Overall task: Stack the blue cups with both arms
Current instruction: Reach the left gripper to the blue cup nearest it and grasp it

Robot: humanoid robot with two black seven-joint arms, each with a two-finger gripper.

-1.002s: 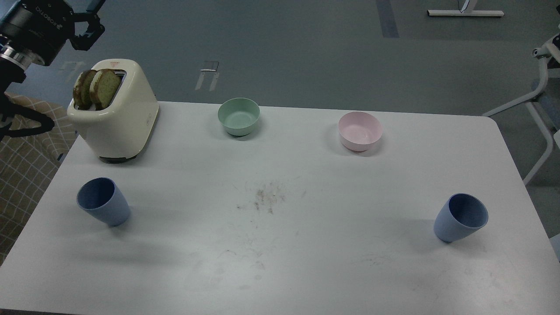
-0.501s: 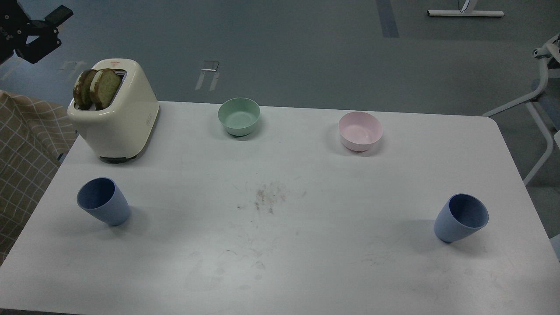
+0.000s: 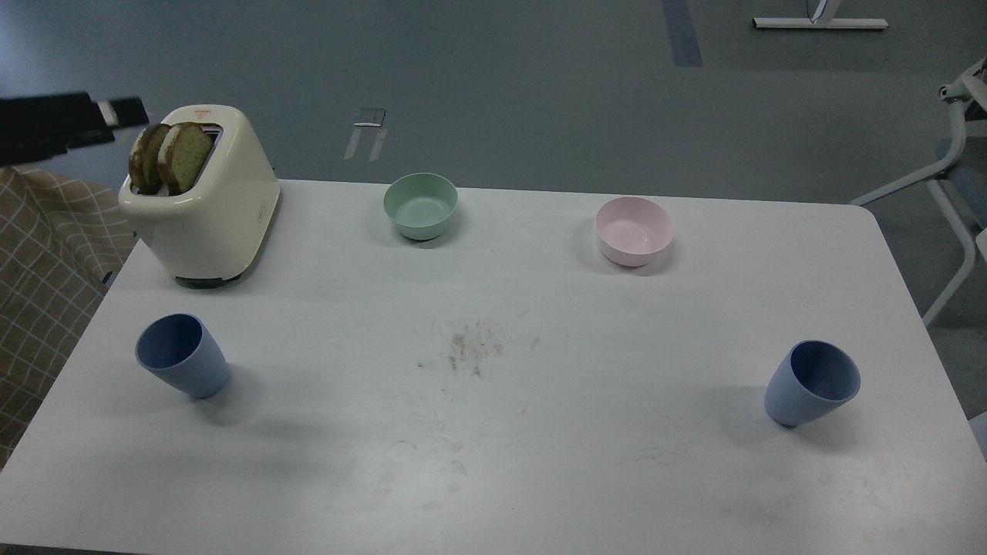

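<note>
Two blue cups stand upright and empty on the white table [image 3: 493, 462]. One blue cup [image 3: 183, 355] is at the left, in front of the toaster. The other blue cup [image 3: 812, 383] is at the right near the table's edge. They are far apart. My left gripper [image 3: 116, 116] shows only as a dark blurred shape at the left edge, above and left of the toaster, well away from the left cup. Its fingers cannot be told apart. It holds nothing that I can see. My right arm is out of view.
A cream toaster [image 3: 204, 196] with two bread slices stands at the back left. A mint-green bowl [image 3: 421, 205] and a pink bowl [image 3: 634, 230] stand along the back. Scuff marks show mid-table. A checked cloth [image 3: 38, 254] hangs left of the table.
My left arm has moved along the left edge and come lower, to toaster-top height. Cups, bowls and toaster have not moved.
</note>
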